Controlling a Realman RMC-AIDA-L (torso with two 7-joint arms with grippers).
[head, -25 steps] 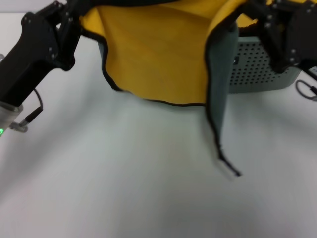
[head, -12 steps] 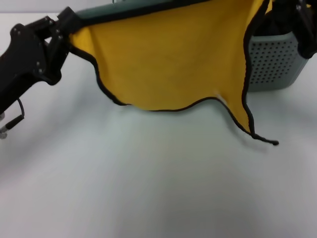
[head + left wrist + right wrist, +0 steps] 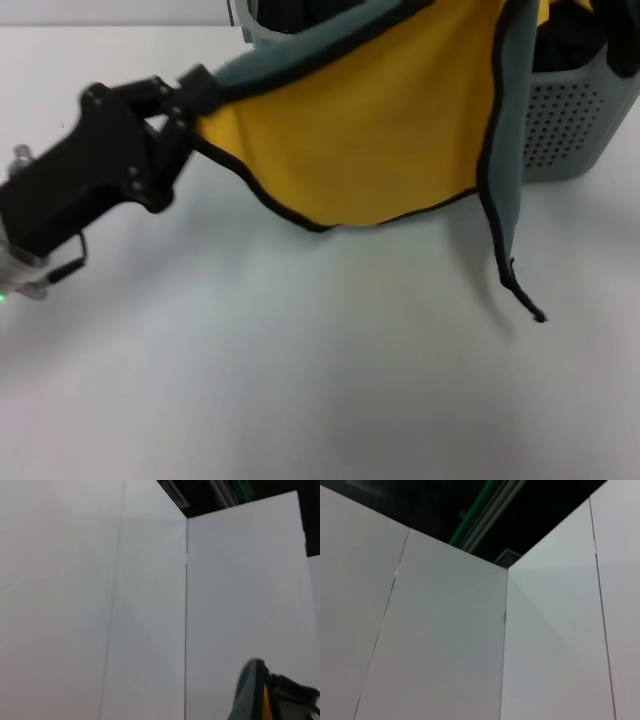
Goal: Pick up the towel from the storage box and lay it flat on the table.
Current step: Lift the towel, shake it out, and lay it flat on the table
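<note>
On the left, one corner of the towel (image 3: 370,140) is being held tightly by the left gripper (image 3: 190,100) above the table (image 3: 300,380). The single towel is being stretched sideways, yellow face forward, one edge hanging down. Behind it one storage box (image 3: 570,125) is partly covered. The right gripper's jaws are nearly closed.

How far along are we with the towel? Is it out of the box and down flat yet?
Out of the box, not down yet. The towel hangs in the air, stretched in front of the storage box, yellow side facing the head camera. The left gripper holds one corner. The right side runs out of view. Still left: lower it and spread it flat on the table.
</note>
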